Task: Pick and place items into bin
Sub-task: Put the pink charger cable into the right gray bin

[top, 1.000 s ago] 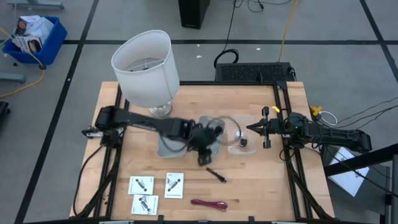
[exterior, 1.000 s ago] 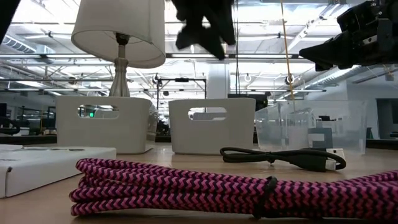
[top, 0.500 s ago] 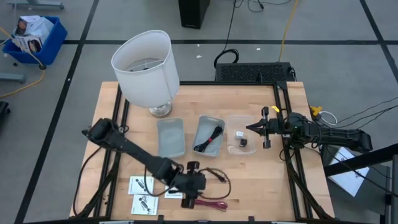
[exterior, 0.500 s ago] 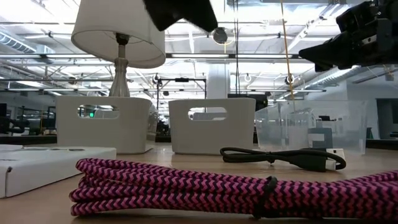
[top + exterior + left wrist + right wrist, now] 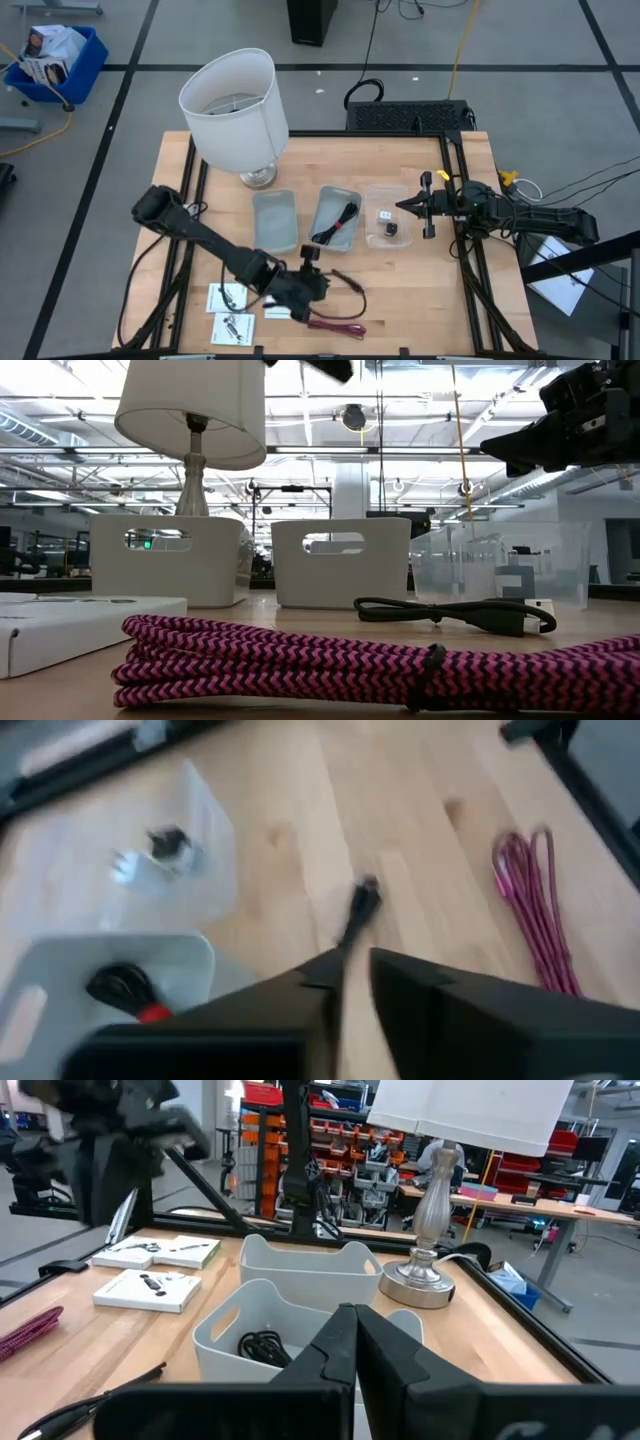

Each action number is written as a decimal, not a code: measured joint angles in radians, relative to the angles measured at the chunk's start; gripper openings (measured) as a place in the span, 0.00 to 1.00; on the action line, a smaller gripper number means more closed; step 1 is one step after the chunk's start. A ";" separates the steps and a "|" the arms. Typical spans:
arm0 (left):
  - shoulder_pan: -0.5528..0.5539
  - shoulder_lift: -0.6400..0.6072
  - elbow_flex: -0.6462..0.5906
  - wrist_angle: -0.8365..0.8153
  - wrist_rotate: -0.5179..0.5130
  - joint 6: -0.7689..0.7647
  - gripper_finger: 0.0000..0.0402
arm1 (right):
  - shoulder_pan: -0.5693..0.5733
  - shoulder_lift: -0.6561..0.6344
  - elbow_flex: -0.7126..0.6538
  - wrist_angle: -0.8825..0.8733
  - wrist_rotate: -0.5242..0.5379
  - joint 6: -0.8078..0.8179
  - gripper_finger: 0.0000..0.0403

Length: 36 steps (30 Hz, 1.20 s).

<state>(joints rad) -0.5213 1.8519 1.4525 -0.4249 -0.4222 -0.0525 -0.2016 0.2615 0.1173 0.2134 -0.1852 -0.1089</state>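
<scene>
The black cable (image 5: 361, 896) lies on the tabletop (image 5: 410, 300) in the lower middle of the high view, just right of your left gripper (image 5: 346, 958). In the left wrist view one end of it runs straight into the narrow slot between the two fingers, which stand nearly closed above it. The whole cable rests flat on the wood, as the low view shows.

The magenta cable (image 5: 336, 327) sits bundled just below the left gripper in the high view, near the bottom edge of the tabletop and apart from the black cable. The white packets (image 5: 228, 297) are at the lower left: two lie in plain sight, one below the other, and only a strip of the third shows from under the left arm.

Three bins stand in a row across the middle of the high view. The grey bin (image 5: 274, 222) is on the left, below the lamp (image 5: 235, 100). The middle bin (image 5: 340, 191) holds a coiled dark cable (image 5: 337, 222) with a red band. The clear bin (image 5: 384, 195) on the right holds the black cube (image 5: 391, 229) and the white plug adapter.

Your right gripper (image 5: 352, 1316) waits at the right of the frame, just beside the clear bin, with its fingers closed on nothing and pointing toward the bins.
</scene>
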 joint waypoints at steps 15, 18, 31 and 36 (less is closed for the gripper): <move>0.043 0.013 -0.344 0.550 0.313 -0.154 0.04 | 0.000 0.009 0.000 0.000 0.000 -0.007 0.00; 0.020 0.039 -0.321 0.553 0.318 -0.140 0.08 | 0.000 0.010 0.000 -0.001 0.000 -0.007 0.00; -0.085 0.143 -0.295 0.567 0.250 -0.193 0.51 | 0.000 0.018 0.000 -0.002 0.000 -0.008 0.00; -0.093 0.185 -0.295 0.627 0.263 -0.212 0.63 | 0.000 0.019 0.000 -0.003 0.000 -0.008 0.00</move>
<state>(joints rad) -0.6139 2.0370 1.1574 0.2021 -0.1587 -0.2646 -0.2015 0.2802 0.1173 0.2100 -0.1848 -0.1164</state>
